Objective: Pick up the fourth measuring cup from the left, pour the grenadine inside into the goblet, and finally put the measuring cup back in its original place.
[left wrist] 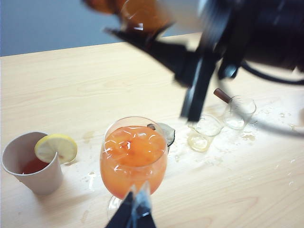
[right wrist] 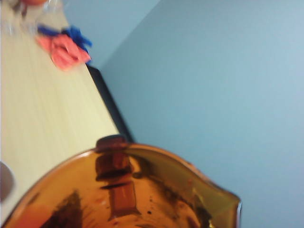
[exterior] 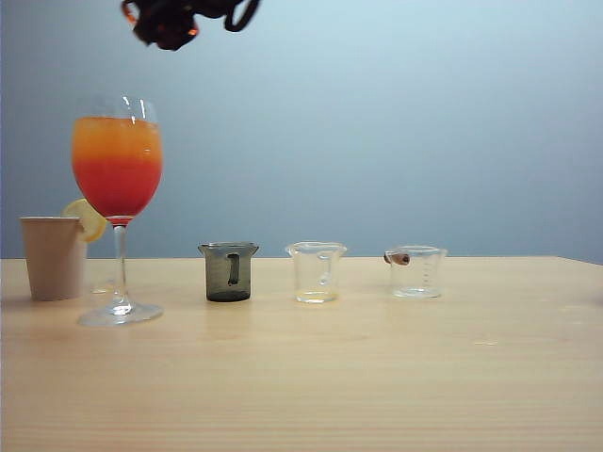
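Both end effectors: right [left wrist: 156,35] grips amber cup [right wrist: 133,190] above goblet [exterior: 117,169]; left [left wrist: 134,211] below.

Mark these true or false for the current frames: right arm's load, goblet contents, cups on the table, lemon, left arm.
1. The right gripper holds the amber measuring cup in its jaws, higher than the goblet. True.
2. The goblet is empty. False: it holds an orange drink, red lower down.
3. Three measuring cups stand on the table right of the goblet. True: the grey cup and two clear cups.
4. The lemon slice sits on the goblet's rim. False: it sits on the paper cup.
5. The left gripper grips the goblet's stem. False: the exterior view shows the stem bare; it hovers near the goblet.
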You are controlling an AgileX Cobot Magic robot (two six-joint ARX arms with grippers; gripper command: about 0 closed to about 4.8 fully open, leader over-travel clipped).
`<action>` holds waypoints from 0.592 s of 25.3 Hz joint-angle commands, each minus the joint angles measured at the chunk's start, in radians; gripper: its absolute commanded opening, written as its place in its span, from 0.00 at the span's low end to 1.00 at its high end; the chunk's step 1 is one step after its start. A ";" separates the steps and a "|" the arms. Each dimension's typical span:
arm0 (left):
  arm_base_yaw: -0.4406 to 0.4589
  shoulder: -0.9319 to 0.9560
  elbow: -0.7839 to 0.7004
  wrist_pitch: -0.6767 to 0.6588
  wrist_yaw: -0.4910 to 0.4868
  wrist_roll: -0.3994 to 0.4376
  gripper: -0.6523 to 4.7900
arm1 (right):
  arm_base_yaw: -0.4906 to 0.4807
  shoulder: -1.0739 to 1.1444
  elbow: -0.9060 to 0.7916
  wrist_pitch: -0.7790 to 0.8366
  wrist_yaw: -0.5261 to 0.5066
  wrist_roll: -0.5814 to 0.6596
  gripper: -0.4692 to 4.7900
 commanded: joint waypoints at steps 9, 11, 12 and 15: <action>0.001 -0.002 0.003 0.006 0.004 0.000 0.11 | -0.159 -0.029 0.006 -0.069 -0.442 0.617 0.47; 0.001 -0.002 0.003 0.006 0.004 0.000 0.11 | -0.163 -0.042 0.006 -0.115 -0.439 0.624 0.47; 0.001 -0.002 0.003 0.006 0.004 0.000 0.11 | -0.168 -0.049 0.006 -0.131 -0.442 0.639 0.47; 0.001 -0.002 0.003 0.006 0.004 0.001 0.11 | -0.173 -0.069 0.005 -0.180 -0.443 0.640 0.47</action>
